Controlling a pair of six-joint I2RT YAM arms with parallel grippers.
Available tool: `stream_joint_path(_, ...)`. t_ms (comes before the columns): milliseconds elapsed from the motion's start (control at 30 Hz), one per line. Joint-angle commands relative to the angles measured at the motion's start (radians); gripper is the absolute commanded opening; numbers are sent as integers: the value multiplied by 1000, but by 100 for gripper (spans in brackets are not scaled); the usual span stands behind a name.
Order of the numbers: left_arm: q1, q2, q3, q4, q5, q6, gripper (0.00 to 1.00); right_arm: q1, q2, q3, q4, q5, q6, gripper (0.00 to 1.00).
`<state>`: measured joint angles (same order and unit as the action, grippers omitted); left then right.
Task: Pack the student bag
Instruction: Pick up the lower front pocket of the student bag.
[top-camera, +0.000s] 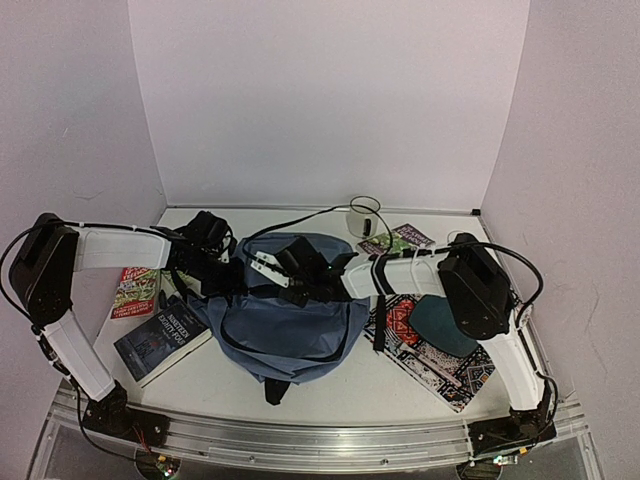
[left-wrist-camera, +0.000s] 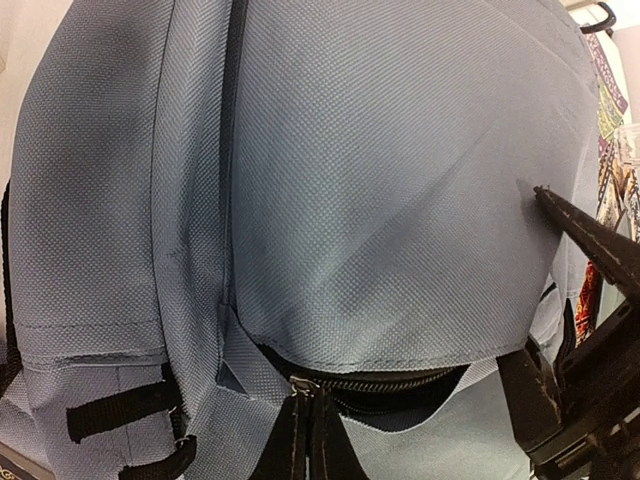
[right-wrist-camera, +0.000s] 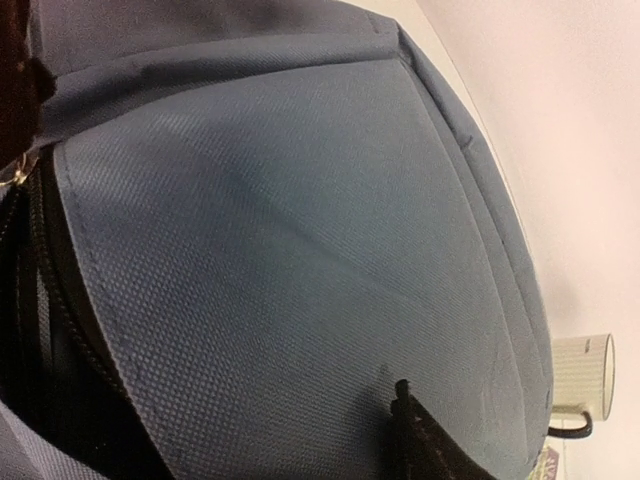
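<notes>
Student bag (top-camera: 290, 330): left gripper (left-wrist-camera: 303, 425) clamps it; right gripper (top-camera: 262, 265) agape, touching.

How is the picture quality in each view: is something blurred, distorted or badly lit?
Top external: soft even light, weak shadows; the metal rail bows from the lens. Left wrist: the student bag bulges, its weave sharp. Right wrist: weave sharp, the white mug behind slightly soft.
</notes>
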<state>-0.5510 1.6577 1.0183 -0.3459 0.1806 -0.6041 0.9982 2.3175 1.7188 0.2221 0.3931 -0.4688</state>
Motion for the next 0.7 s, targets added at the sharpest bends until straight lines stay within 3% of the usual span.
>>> stream_joint_path(0, -3, -21, 0, 23, 1, -8, 0, 6, -116, -33, 57, 51, -4, 34)
stream_joint_path(100, -3, -23, 8, 22, 4, -10, 0, 11, -137, -34, 57, 57, -7, 20)
stream_joint_path(267, -2, -48, 33, 16, 3, -15, 2, 20, -168, -10, 20, 26, 26, 9)
stream_joint_path(400, 4, -107, 57, -11, -51, -5, 13, 21, -172, 23, -39, 6, 80, 0)
stream_joint_path(667, 46, -209, 61, -129, -247, 39, 41, 20, -160, 61, -129, -6, 186, 0)
